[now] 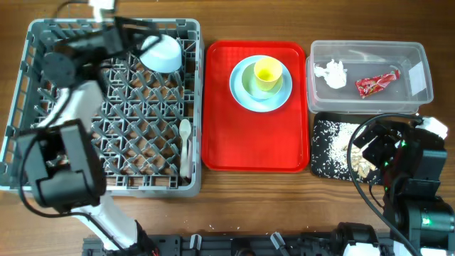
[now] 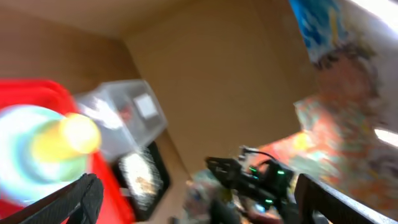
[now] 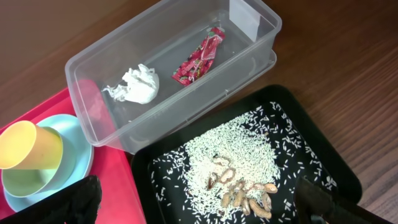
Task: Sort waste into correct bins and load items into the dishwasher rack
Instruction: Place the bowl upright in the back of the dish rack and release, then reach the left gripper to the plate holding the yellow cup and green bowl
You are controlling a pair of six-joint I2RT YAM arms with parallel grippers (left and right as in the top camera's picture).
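Note:
The grey dishwasher rack (image 1: 43, 32) stands at the left. In it are the light blue bowl (image 1: 162, 53), at its far right corner, and the white spoon (image 1: 185, 146), by its right wall. My left gripper (image 1: 138, 35) hovers open and empty just left of the bowl; its wrist view (image 2: 205, 199) is blurred. The light blue plate (image 1: 242, 96), pale green dish (image 1: 249, 84) and yellow cup (image 1: 268, 73) are stacked. The clear tub (image 1: 419, 53) holds the tissue (image 1: 333, 73) and red wrapper (image 1: 377, 83). My right gripper (image 3: 199, 205) is open above the black tray (image 3: 336, 168) of rice scraps (image 3: 239, 155). The fork is out of view.
The stacked dishes sit on a flat red tray (image 1: 220, 142) between the rack and the bins. The left arm (image 1: 64, 121) stretches across the rack's left half. The right arm (image 1: 416, 163) and its cables hang over the black tray's right side.

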